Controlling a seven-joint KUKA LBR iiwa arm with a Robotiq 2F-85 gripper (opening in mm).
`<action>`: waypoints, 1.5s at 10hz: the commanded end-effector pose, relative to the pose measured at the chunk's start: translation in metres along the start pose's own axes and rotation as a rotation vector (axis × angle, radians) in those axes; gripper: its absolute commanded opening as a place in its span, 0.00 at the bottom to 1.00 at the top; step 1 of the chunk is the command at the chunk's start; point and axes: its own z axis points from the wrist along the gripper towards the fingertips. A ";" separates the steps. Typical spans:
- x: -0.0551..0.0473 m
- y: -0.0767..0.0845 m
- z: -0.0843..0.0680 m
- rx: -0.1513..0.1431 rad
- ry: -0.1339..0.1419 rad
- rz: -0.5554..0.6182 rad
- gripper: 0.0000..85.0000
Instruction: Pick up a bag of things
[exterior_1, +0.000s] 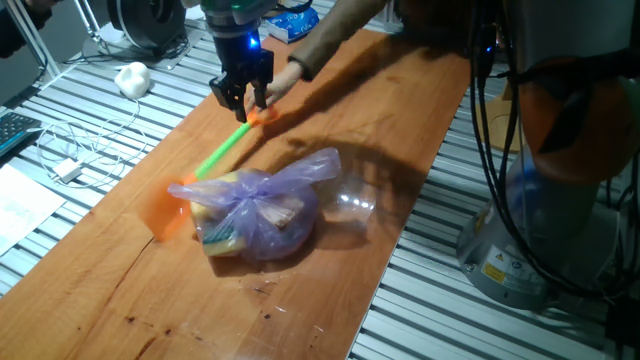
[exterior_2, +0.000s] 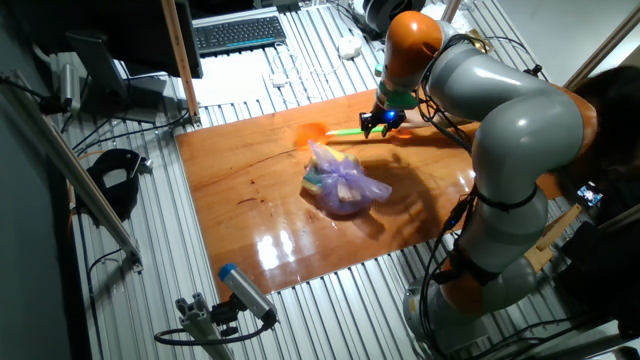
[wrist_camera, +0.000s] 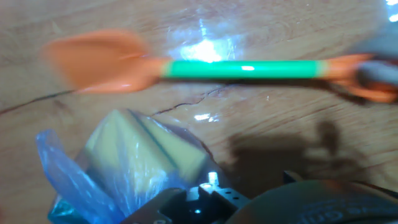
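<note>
The bag of things lies on the wooden table, a lumpy purple bundle with its knotted tail trailing toward the far right, and it sits toward the camera from the gripper, with the toy shovel lying between them, blade just beside the bag. The gripper hangs above the shovel's handle end, well apart from the bag. Its fingers stand slightly parted and hold nothing; whether they touch the handle cannot be told.
</note>
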 end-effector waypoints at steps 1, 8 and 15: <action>0.000 0.000 0.000 -0.017 0.005 0.000 0.60; 0.002 0.029 0.000 -0.023 0.005 0.041 0.80; 0.002 0.030 0.004 -0.026 0.012 0.045 0.60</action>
